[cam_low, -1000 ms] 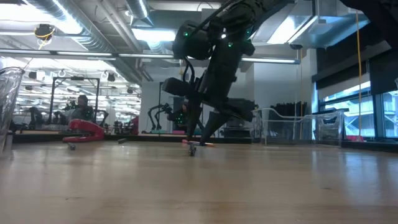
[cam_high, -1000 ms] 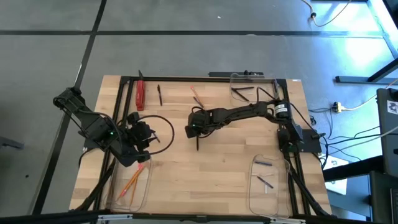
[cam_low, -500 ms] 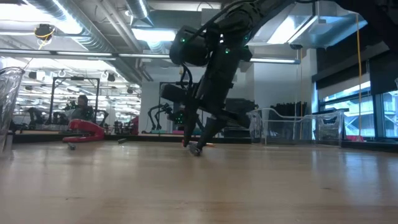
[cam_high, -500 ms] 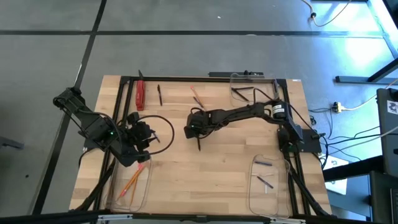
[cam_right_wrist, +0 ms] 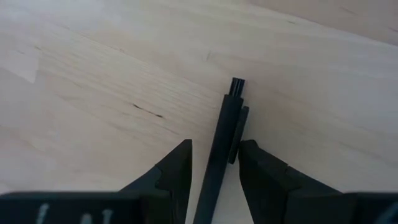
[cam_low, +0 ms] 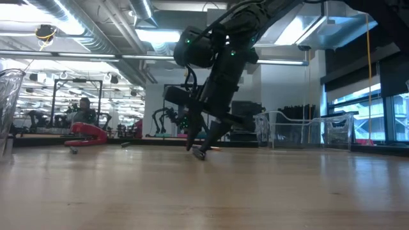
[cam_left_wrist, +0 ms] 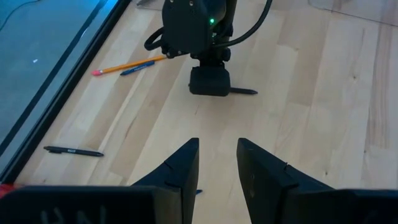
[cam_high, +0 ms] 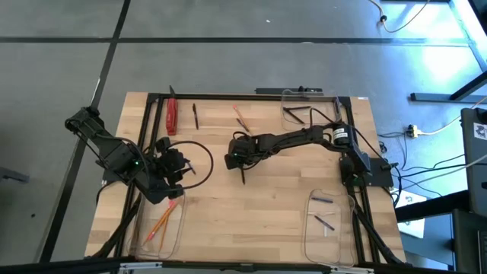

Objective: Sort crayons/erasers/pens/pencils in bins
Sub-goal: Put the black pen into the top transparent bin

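My right gripper (cam_high: 237, 161) is at the table's middle, open around a black pen (cam_right_wrist: 222, 140) that sticks out past its fingertips toward the near edge (cam_high: 243, 176). My left gripper (cam_left_wrist: 214, 152) is open and empty at the table's left (cam_high: 185, 167), pointing at the right gripper. A loose black pen (cam_high: 195, 116) and an orange pencil (cam_high: 242, 116) lie flat near the far edge. Three clear bins stand on the table. One at the near left (cam_high: 176, 236) holds pencils. One at the near right (cam_high: 310, 236) holds short dark sticks. One at the far right (cam_high: 288, 96) holds pens. My right gripper has the pen's barrel (cam_right_wrist: 214, 171) between its two fingers. The pen lies at the fingertips, and its clip end (cam_right_wrist: 237, 87) reaches out beyond them. The fingers slant down from above. The pen lies flat on the table top.
A red tool (cam_high: 171, 114) lies at the far left, also showing in the low view (cam_low: 89, 133). A black frame rail (cam_high: 251, 97) runs along the far edge. Bare wood (cam_high: 251, 221) lies between the two near bins.
My right gripper has shifted a little toward the table's left and leaned over, still open around the pen. The pen has stayed at about the same spot on the table.
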`<state>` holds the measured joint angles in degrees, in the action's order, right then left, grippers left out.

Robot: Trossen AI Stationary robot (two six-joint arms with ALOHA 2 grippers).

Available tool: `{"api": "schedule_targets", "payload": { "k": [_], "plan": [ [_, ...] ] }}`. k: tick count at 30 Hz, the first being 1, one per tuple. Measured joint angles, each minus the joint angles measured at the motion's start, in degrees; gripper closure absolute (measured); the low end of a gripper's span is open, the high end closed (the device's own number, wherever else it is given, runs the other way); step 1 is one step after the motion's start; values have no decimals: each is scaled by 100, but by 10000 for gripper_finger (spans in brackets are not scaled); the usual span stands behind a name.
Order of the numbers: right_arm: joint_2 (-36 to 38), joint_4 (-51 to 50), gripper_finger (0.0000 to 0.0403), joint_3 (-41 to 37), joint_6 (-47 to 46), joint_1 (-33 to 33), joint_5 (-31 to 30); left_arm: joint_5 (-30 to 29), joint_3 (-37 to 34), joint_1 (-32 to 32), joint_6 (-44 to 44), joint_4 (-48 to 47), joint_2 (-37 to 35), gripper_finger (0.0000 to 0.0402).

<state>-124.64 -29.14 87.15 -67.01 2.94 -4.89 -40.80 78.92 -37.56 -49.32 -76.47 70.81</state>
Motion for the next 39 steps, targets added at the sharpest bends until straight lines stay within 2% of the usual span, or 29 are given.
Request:
{"api": "schedule_targets", "payload": {
  "k": [18,30,39],
  "plan": [
    [-20,176,279,-7,22,-2,-44,0,2,0,2,0,0,300],
    [-15,85,378,-9,369,2,-66,0,0,0,2,-2,0,300],
    [-13,117,359,-7,670,2,-20,0,0,0,2,-2,0,300]
  ]
}}
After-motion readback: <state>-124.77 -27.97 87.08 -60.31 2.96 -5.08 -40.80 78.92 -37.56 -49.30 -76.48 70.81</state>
